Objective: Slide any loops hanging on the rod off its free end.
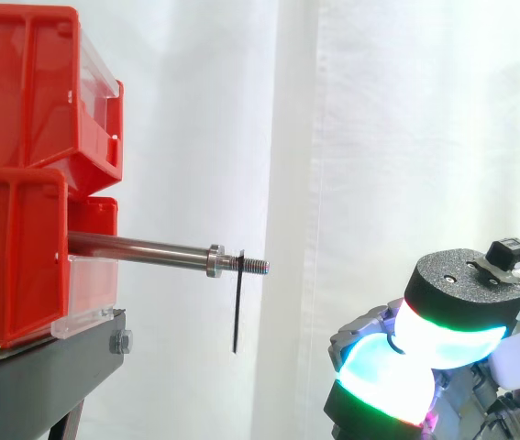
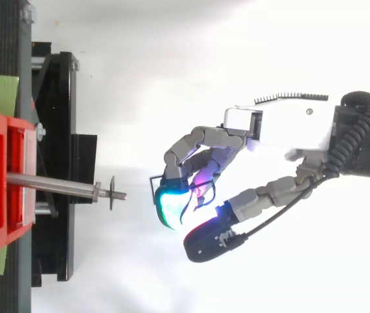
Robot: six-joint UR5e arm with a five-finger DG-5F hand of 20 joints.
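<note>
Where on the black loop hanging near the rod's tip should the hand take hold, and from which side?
Probably the lower part of the loop, hanging free below the rod, approached from the free-end side where the hand is. It hangs crosswise on the threaded tip, past the collar, so a short outward pull should clear it.

Bright, even light: the white curtain [image 1: 406, 137] shows faint grey fold shadows, the rod [image 1: 140, 246] carries a thin glint, and the hand's [image 2: 282, 124] pads [image 1: 383, 371] glow cyan and green.
</note>
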